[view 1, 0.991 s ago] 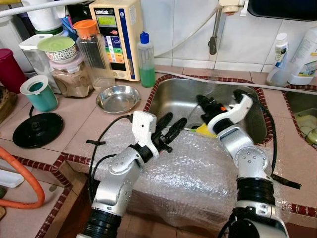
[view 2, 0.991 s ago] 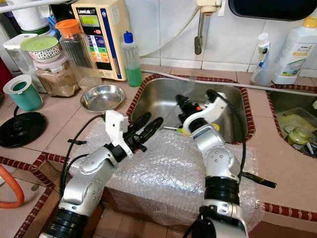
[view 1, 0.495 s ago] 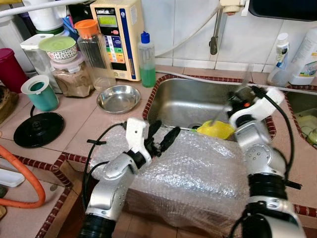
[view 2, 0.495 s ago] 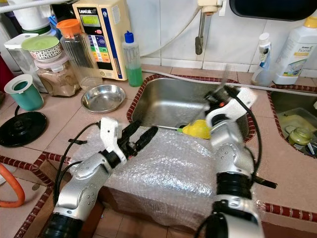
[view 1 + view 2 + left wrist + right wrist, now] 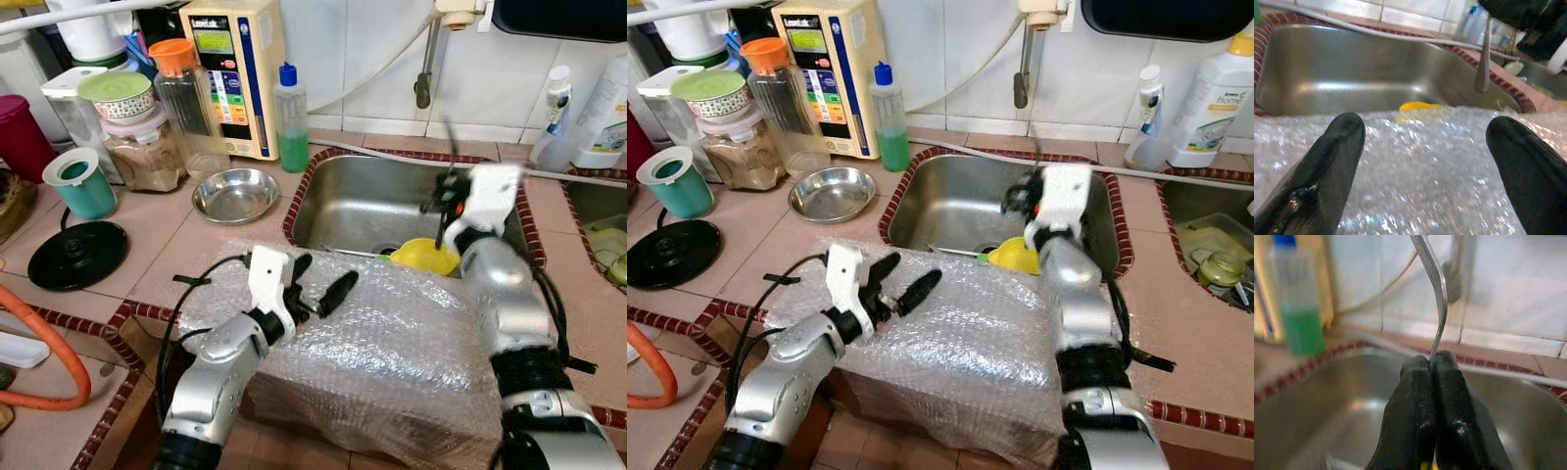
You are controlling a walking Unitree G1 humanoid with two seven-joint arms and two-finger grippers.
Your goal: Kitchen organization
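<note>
My right gripper (image 5: 443,199) hangs above the steel sink (image 5: 364,199), shut on the thin handle of a metal utensil (image 5: 1437,293) that sticks up past the fingers (image 5: 1449,382); its head, with fork tines, shows at the top. In the left eye view the utensil (image 5: 452,147) is a blurred streak above the wrist. A yellow object (image 5: 423,257) lies in the sink at the near rim. My left gripper (image 5: 326,278) is open just above a bubble-wrapped bundle (image 5: 392,343) on the counter's front edge, its fingers (image 5: 1332,161) spread wide with nothing between them.
A small steel bowl (image 5: 233,194) sits left of the sink, with a green soap bottle (image 5: 288,122), jars, a teal cup (image 5: 78,183) and a black lid (image 5: 75,255) beyond. The tap (image 5: 423,78) hangs over the sink. Bottles (image 5: 554,108) stand at the right; an orange hose (image 5: 49,377) curves at the left.
My right gripper has swung right with the utensil, then back over the basin. My left gripper has drawn back a little over the bubble wrap.
</note>
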